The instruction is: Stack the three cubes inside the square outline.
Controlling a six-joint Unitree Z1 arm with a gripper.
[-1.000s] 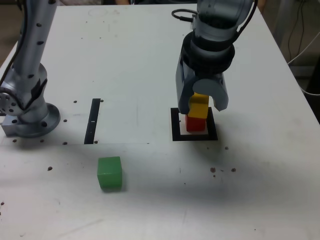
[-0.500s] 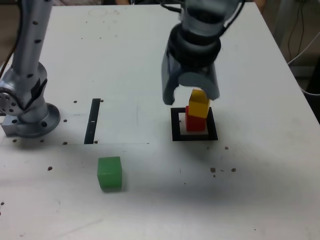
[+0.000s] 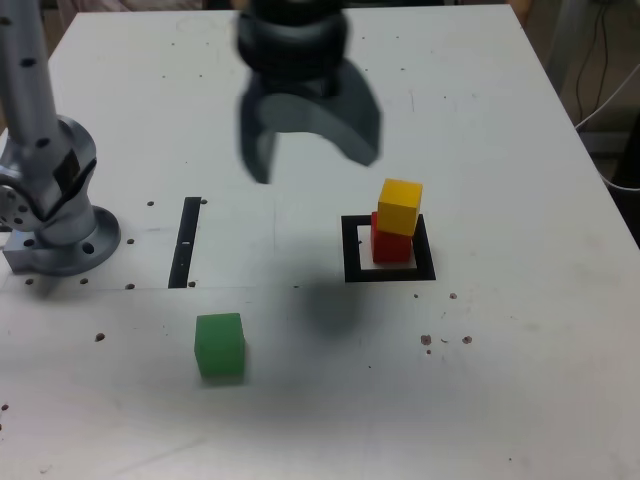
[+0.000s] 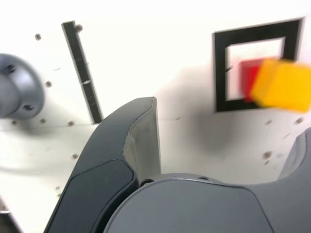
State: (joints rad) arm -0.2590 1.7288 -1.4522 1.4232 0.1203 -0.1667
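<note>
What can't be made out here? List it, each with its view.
- Tool's fingertips: motion blur, exterior view.
- Red cube's top: hidden under the yellow cube, exterior view.
- Yellow cube's edges: blurred, wrist view.
- Green cube: underside hidden by its own body, exterior view.

The open tool [image 4: 226, 119] hangs over the worktop [image 4: 189, 141], near 1 yellow cube [image 4: 284, 86] atop 1 red cube [image 4: 249, 77] inside 1 black square outline [image 4: 221, 73].

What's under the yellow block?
The red block is under the yellow block. You can see its front, but its top is covered, so nobody can see that part.
</note>
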